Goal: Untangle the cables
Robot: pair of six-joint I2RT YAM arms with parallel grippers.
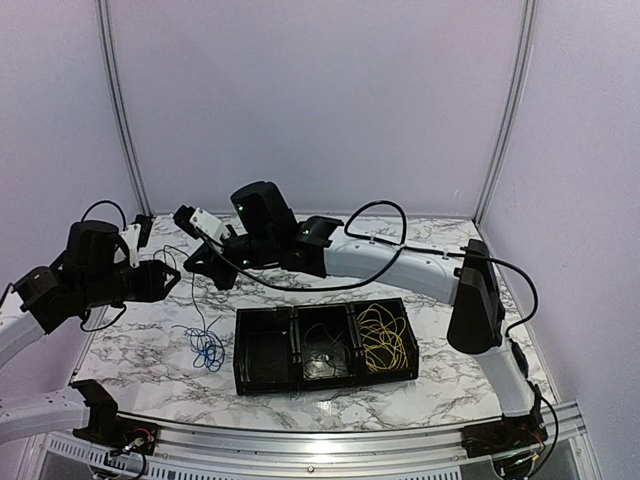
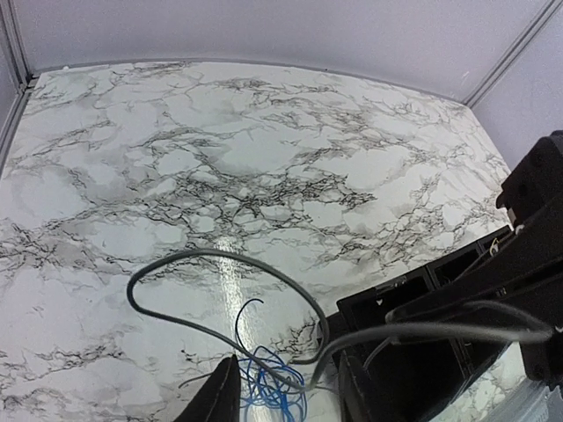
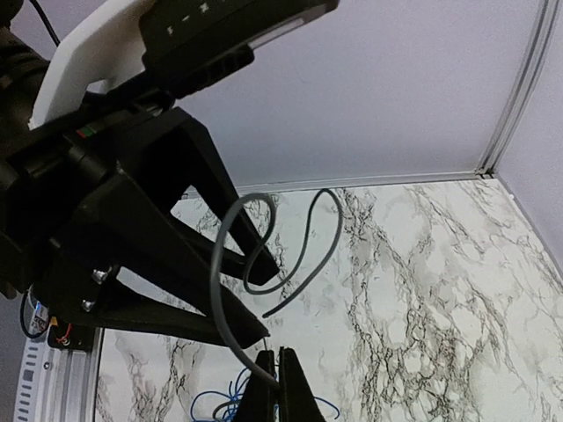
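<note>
We are seeing the grey cable (image 2: 220, 253) hanging in the air between the two claws and curling into open loops above the marble bench (image 1: 130, 350). The right claw (image 3: 278, 387) is gripping it. Its fingers are pressing tight together on one stretch of the strand, and the rest is arching up and away from the fingertips toward the left claw (image 2: 288, 369).

The left claw is standing partly wide, with its two fingers apart. The grey cable is running through the gap between them, and we cannot tell whether it is touching either finger. The two claws are facing each other, tips close together.

Directly beneath both claws, the blue cable (image 1: 207, 350) is lying in a small loose bundle on the bench. In the left wrist view it is showing through the left claw's gap. We cannot tell whether it is caught up with the grey strand.

A black tray (image 1: 265, 350) is sitting on the bench to the right of the claws and nearer the arm bases. The yellow cable (image 1: 382, 335) is coiling in the compartment farthest from the claws. A grey cable (image 1: 325, 362) is lying in the middle one.
</note>
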